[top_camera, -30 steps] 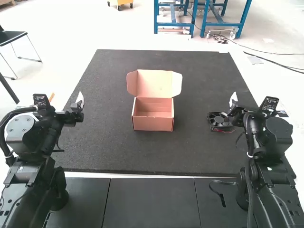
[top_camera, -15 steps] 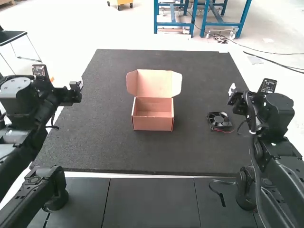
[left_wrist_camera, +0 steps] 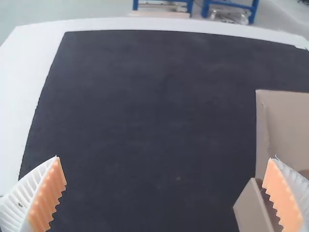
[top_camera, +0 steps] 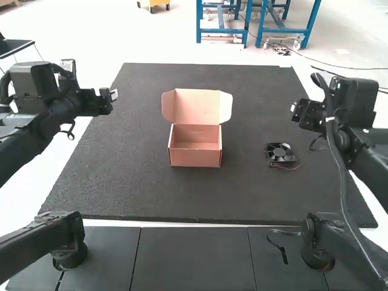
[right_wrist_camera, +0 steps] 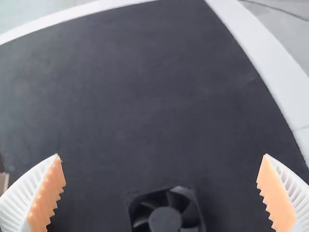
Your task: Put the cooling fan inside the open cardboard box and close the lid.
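Note:
An open cardboard box (top_camera: 195, 145) stands in the middle of the black mat, its lid (top_camera: 197, 106) upright at the back. The small black cooling fan (top_camera: 282, 155) lies flat on the mat to the box's right. My right gripper (top_camera: 297, 112) hangs open above and just beyond the fan; in the right wrist view the fan (right_wrist_camera: 164, 215) lies below and between the spread fingers (right_wrist_camera: 46, 193). At the mat's left edge my left gripper (top_camera: 109, 96) hovers open, well apart from the box. The left wrist view has a corner of the box (left_wrist_camera: 282, 130) by one finger (left_wrist_camera: 285, 198).
The black mat (top_camera: 139, 182) covers most of the table, with a white margin (top_camera: 54, 163) to its left and right. Dark base plates (top_camera: 194, 254) run along the near edge. Bare mat lies between the box and both grippers.
Both arms have moved toward the far side of the mat. The left gripper moved up and away along the mat's left edge; the right gripper moved a little farther away past the fan.

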Tool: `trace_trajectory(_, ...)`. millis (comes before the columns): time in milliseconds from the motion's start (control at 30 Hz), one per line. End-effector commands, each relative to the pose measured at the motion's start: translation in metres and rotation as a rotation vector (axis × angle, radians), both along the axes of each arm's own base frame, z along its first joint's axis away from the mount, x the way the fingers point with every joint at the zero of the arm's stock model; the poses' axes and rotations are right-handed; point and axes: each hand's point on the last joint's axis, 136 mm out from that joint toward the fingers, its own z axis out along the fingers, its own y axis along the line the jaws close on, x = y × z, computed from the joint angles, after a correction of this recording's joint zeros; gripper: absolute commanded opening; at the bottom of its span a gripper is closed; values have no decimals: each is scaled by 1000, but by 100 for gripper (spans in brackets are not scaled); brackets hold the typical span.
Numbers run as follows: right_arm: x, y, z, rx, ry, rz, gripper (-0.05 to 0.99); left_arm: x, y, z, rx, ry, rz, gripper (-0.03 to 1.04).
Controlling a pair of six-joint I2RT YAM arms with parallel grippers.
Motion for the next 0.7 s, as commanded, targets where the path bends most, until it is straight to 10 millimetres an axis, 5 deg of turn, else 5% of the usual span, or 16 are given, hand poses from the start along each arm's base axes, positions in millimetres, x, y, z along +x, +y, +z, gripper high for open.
trace_trajectory(0, 8, 7, 39, 7, -47, 42, 91, 5, -8, 18, -16, -14, -39, 96)
trace_trajectory(200, 18, 6, 27, -43, 108, 60, 91, 21, -17, -17, 12, 166, -81, 96)
trace_trajectory(667, 32, -18, -32, -325, 360, 106, 91, 44, -41, -14, 32, 175, -208, 96)
